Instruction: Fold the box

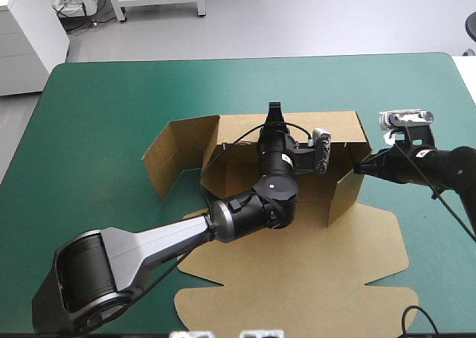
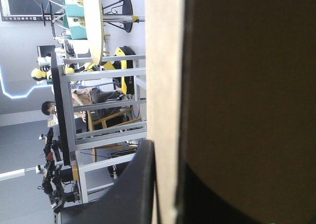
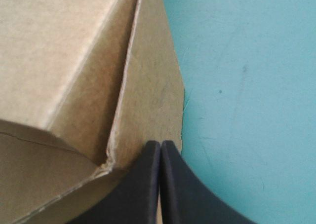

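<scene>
You have the brown cut-board box point(image 1: 335, 278) in the middle of the teal-green table cover point(image 1: 97, 115). Its far wall and right side wall are raised, 1 flap stands out at the left, and the lid lies flat toward the near edge. Your left gripper point(image 1: 275, 113) comes over the inside of the box and is clamped on the far wall's top edge; in its wrist view the board runs between the 2 black fingers point(image 2: 140, 184). Your right gripper point(image 1: 360, 167) has its fingers pressed together into 1 point, with the tip against the right wall's outer edge.
</scene>
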